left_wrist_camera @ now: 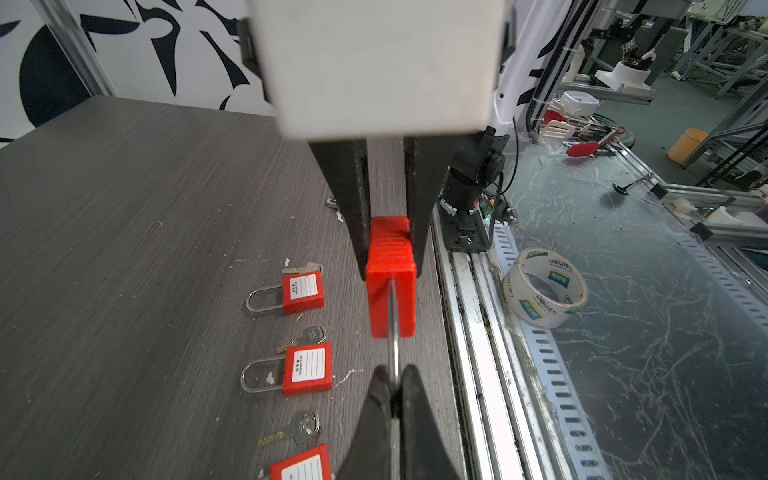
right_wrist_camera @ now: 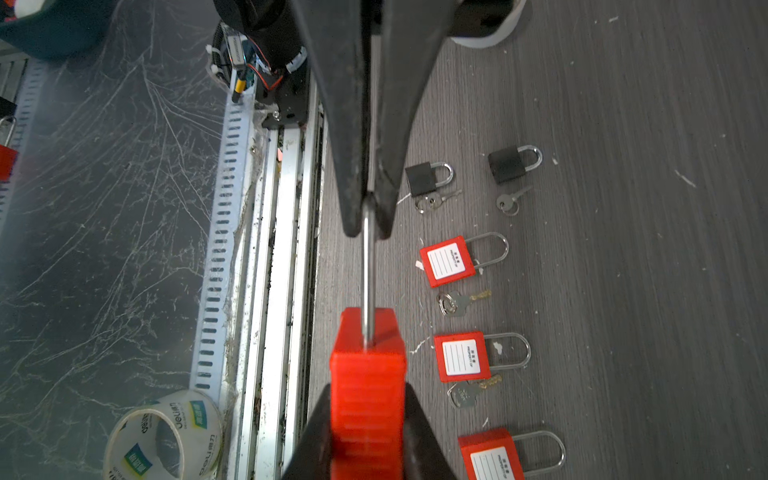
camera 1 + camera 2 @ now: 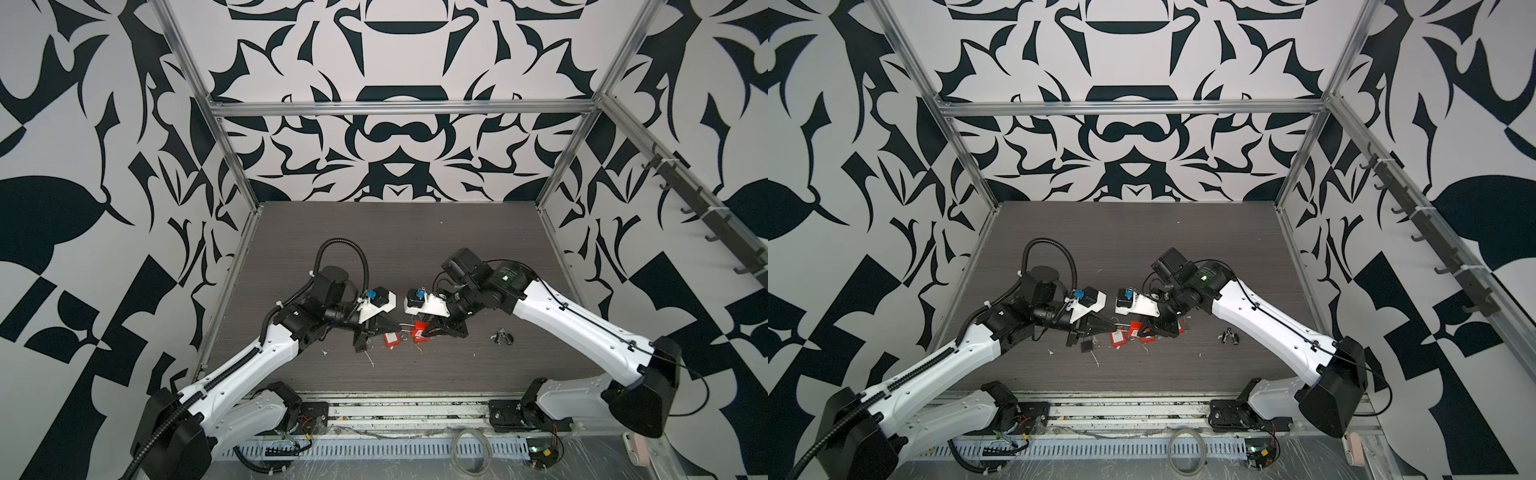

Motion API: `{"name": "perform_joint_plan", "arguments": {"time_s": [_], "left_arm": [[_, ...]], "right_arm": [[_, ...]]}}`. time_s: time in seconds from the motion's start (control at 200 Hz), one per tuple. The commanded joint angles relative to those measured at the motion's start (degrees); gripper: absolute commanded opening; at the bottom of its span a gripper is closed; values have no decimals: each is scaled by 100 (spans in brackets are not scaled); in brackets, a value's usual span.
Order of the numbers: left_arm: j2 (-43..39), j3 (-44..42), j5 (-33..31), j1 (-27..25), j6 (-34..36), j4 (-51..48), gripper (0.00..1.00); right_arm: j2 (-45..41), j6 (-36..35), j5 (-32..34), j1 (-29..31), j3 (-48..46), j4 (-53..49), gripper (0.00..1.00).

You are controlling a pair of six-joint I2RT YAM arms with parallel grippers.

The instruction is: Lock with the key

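Step 1, left arm. I am reading the left gripper [image 1: 392, 384] as clenched: its black fingers [image 1: 376, 399] are pinching the far bend of the steel shackle [image 1: 394, 345], with no gap showing between them beyond the wire itself.

Step 2, right arm. The right gripper [image 1: 390, 266] is grasping the red padlock [image 1: 390, 299] by its body, one finger pressing on each side. The shackle is running straight out of the body to the left fingertips, so both arms are holding the same lock between them.

Step 3, location. In both top views the red padlock [image 3: 417, 331] [image 3: 1134, 328] is sitting just below the middle of the frame, between the two gripper tips and over the dark table [image 3: 374, 249]. The keyway end of the body is hidden between the right fingers, so I cannot tell whether a key is seated there.

Step 4, surroundings. Spare red padlocks [image 1: 309, 368] are lying flat in a row on the table beside the held lock, labels facing up. Loose keys [image 1: 297, 430] are lying on the table just beside them, apart from both grippers. Two black padlocks [image 2: 428, 176] are resting further along the same row, each with a small key near it. A tape roll [image 1: 544, 286] is lying off the table, beyond the aluminium rail at its front edge.
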Motion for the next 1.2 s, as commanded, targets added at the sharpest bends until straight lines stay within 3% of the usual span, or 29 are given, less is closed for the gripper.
{"name": "perform_joint_plan", "arguments": {"time_s": [0.0,0.12,0.23,0.34,0.575,0.69,1.01,1.195], "left_arm": [[183,-101,86,-261,-218,617,0],[114,63,-148,-215,44,203,0],[40,229,-66,75,233,-175,0],[-65,330,84,363,337,-359,0],[-65,623,286,446,635,-793,0],[-25,679,348,444,694,-868,0],[16,753,309,372,641,-872,0],[44,723,316,306,554,-752,0]], "right_arm": [[51,243,-639,93,226,1986,12],[-79,-64,-282,82,204,1596,23],[-276,-453,-62,-27,129,690,49],[-527,-475,244,-166,91,22,57],[-1069,-442,270,-712,-123,-649,56],[-954,-489,320,-779,-135,-750,53],[-377,-258,-575,-778,-76,-541,48],[-110,-146,-350,-786,-116,-416,44]]}}
